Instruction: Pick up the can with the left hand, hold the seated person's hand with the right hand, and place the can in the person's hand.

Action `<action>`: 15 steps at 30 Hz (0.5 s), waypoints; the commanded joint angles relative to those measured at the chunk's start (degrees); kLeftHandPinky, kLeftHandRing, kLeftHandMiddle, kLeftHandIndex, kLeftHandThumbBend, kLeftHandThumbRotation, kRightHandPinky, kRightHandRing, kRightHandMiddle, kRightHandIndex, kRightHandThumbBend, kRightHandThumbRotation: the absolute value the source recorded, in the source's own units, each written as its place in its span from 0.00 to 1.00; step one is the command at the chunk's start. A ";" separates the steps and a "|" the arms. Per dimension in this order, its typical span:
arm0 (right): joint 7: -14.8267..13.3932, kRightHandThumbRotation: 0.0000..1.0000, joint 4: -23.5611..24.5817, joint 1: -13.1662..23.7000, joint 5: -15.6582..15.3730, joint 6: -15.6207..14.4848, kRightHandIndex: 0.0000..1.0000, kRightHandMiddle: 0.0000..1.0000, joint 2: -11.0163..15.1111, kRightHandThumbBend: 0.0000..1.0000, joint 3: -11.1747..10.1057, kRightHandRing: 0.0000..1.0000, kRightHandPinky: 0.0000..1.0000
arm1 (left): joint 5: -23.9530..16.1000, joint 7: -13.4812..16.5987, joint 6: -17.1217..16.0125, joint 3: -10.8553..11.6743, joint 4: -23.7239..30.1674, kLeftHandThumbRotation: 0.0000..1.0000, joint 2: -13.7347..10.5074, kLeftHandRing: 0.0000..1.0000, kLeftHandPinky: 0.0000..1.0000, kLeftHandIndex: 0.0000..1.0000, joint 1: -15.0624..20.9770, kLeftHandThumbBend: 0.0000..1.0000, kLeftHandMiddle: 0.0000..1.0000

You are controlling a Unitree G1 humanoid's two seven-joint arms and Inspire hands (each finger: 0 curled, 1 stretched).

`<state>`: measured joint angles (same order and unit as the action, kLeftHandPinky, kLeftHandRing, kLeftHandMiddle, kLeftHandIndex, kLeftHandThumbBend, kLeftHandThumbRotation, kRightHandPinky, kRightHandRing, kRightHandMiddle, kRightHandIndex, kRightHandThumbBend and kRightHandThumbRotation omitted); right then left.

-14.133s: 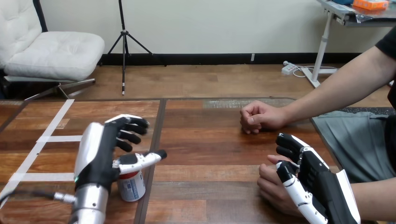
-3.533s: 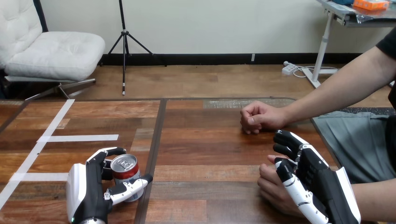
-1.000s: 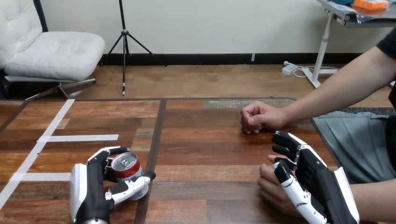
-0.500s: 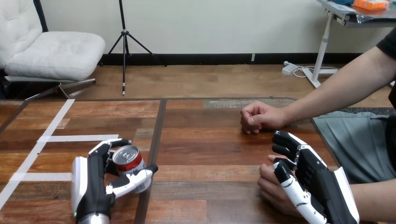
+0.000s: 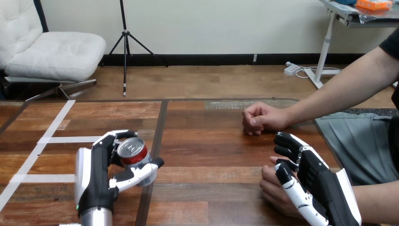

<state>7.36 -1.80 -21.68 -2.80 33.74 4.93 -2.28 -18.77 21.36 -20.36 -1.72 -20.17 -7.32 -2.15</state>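
Observation:
A small can [image 5: 135, 157] with a silver top and a red and white side is lifted off the table at the lower left, tilted a little. My left hand [image 5: 96, 174] is shut on it, fingers behind it and thumb across its front. At the lower right my right hand [image 5: 313, 186] lies over the person's hand [image 5: 275, 187], which rests on the table; its fingers do not grip that hand. The person's other hand [image 5: 260, 117], a loose fist, rests on the table farther back.
White tape strips [image 5: 70, 140] cross the table's left part. A dark seam [image 5: 156, 141] splits the wooden top [image 5: 211, 150] down its middle. The table's right edge runs beside the person's forearm.
My left hand closed on the can, then raised it off the table and carried it up and slightly right. My right hand and both of the person's hands have stayed put.

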 commanded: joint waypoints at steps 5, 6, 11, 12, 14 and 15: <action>-0.73 0.64 0.12 3.58 0.36 0.40 0.83 0.86 -0.02 0.57 0.12 0.85 0.80 | -0.79 -1.27 0.81 -0.07 6.53 0.00 -0.17 0.43 0.46 0.59 3.69 0.73 0.46; -0.68 0.64 0.03 3.66 0.47 0.48 0.83 0.86 -0.02 0.57 0.12 0.85 0.80 | -0.62 -1.62 0.69 -0.11 6.76 0.00 -0.20 0.43 0.46 0.59 3.78 0.73 0.46; -0.62 0.63 -0.33 3.97 0.80 0.53 0.83 0.86 -0.14 0.57 0.13 0.86 0.81 | -0.35 -2.62 0.72 -0.11 7.33 0.00 -0.23 0.42 0.45 0.59 4.21 0.73 0.46; -0.59 0.63 -0.39 4.03 0.94 0.58 0.83 0.86 -0.18 0.57 0.13 0.86 0.81 | -0.35 -2.89 0.75 -0.16 7.53 0.00 -0.26 0.42 0.45 0.59 4.36 0.72 0.46; -0.57 0.63 -0.54 4.17 1.05 0.65 0.83 0.86 -0.25 0.57 0.16 0.86 0.81 | -0.34 -3.22 0.77 -0.15 7.63 0.00 -0.30 0.42 0.45 0.59 4.57 0.72 0.46; -0.60 0.63 -0.68 4.26 1.01 0.89 0.83 0.86 -0.22 0.57 0.14 0.86 0.81 | -0.29 -3.43 0.83 -0.17 7.89 0.00 -0.24 0.42 0.45 0.59 4.68 0.72 0.46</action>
<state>7.35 -2.11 -21.55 -2.49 33.67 4.84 -2.25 -18.90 18.56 -19.23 -1.73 -16.12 -7.31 -2.12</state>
